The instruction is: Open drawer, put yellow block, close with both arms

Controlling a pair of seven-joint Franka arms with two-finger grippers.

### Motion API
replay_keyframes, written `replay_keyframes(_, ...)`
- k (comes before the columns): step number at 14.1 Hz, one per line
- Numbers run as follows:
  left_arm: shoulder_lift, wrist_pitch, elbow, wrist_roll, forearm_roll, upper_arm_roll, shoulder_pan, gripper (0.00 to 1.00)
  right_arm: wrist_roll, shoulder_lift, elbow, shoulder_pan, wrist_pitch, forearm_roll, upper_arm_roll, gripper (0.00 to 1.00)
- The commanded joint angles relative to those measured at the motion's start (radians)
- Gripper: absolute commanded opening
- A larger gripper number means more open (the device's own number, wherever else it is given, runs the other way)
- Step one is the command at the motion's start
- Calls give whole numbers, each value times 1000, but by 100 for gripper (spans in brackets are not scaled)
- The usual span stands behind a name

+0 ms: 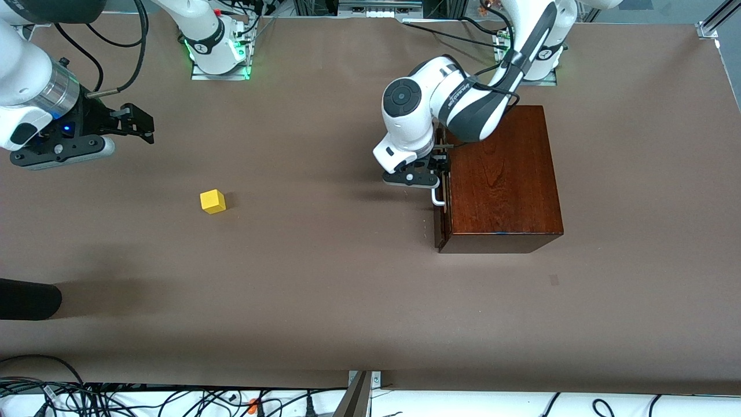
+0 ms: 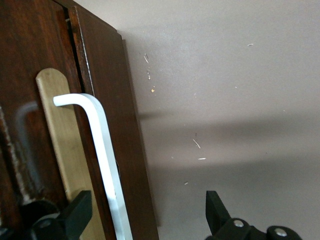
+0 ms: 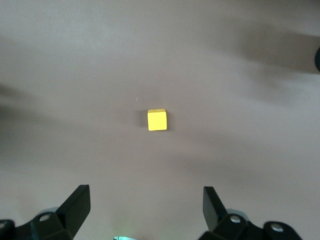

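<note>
Left gripper (image 1: 435,168) at drawer (image 1: 440,215) front, fingers (image 2: 75,215) spread wide, straddling white handle (image 2: 102,145), not clamped. Drawer cracked slightly open. Right gripper (image 1: 136,123) aloft at right arm's end of table (image 1: 324,289), fingers (image 3: 75,207) spread, holding nothing. Block (image 1: 212,201) alone on table, well apart from drawer.

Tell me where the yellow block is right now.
The yellow block lies alone on the bare table toward the right arm's end, well apart from the wooden box; the open right gripper hangs nearby.
</note>
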Motion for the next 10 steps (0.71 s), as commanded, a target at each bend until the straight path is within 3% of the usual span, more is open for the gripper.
replay_keyframes(1,11,18,-9,-35,46,9,-12,100,5,10,25,4,-7,11,-3,100)
replay_keyframes(10,40,21,12,-71,46,9,-55,100,5,10,25,3,-7,12,-5,100)
